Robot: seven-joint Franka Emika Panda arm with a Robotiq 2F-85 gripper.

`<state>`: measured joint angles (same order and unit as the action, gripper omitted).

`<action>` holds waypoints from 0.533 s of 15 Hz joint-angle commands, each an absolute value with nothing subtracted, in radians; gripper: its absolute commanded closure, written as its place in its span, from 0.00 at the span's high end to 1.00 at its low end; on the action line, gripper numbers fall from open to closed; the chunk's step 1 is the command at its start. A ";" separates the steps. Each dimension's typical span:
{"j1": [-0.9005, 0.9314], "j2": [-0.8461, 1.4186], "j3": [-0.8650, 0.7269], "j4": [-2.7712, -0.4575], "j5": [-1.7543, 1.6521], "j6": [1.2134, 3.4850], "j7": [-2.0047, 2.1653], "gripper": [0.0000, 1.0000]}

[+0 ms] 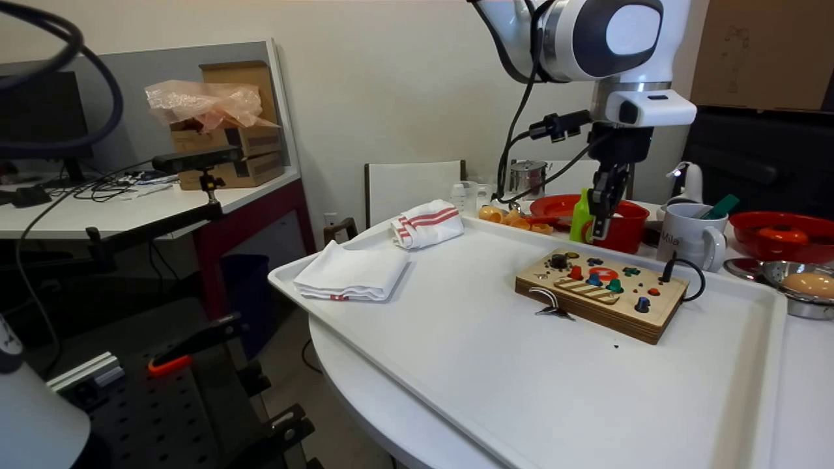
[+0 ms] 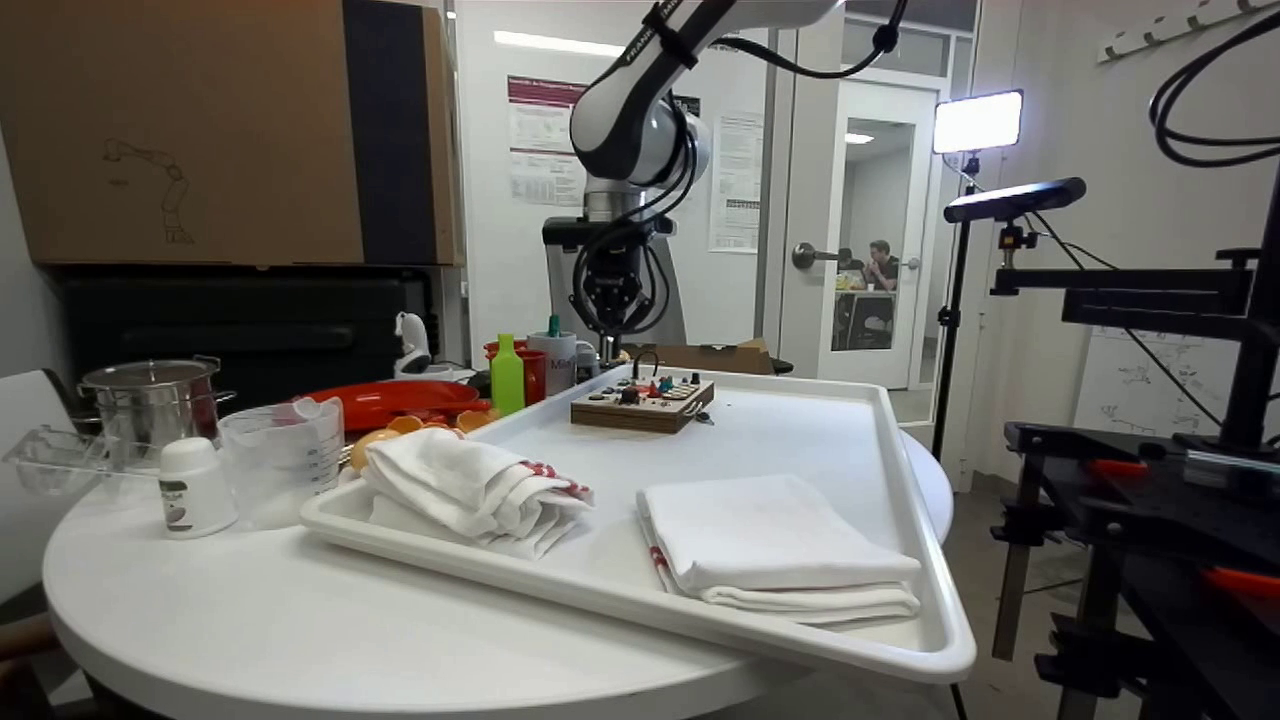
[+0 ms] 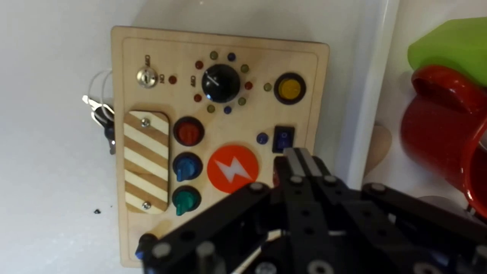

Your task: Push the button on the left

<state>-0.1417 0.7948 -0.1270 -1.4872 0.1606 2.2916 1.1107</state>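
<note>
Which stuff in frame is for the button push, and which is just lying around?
Job:
gripper
wooden control board
yellow button (possible target; "left" is ambiguous)

Lying about:
flat folded cloth
bunched striped cloth
green bottle
red mug
metal pot

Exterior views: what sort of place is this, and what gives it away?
Probably a robotics lab or workroom: there is a robot arm, a bar-shaped camera on a bracket, and a large cardboard box printed with an arm outline.
</note>
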 commanded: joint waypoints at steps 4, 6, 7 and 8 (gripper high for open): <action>-0.135 0.846 -0.138 -1.417 0.176 2.271 1.089 0.00; -0.132 0.845 -0.141 -1.414 0.175 2.271 1.095 0.00; -0.132 0.845 -0.142 -1.412 0.174 2.271 1.095 0.00; -0.129 0.845 -0.145 -1.412 0.170 2.272 1.099 0.00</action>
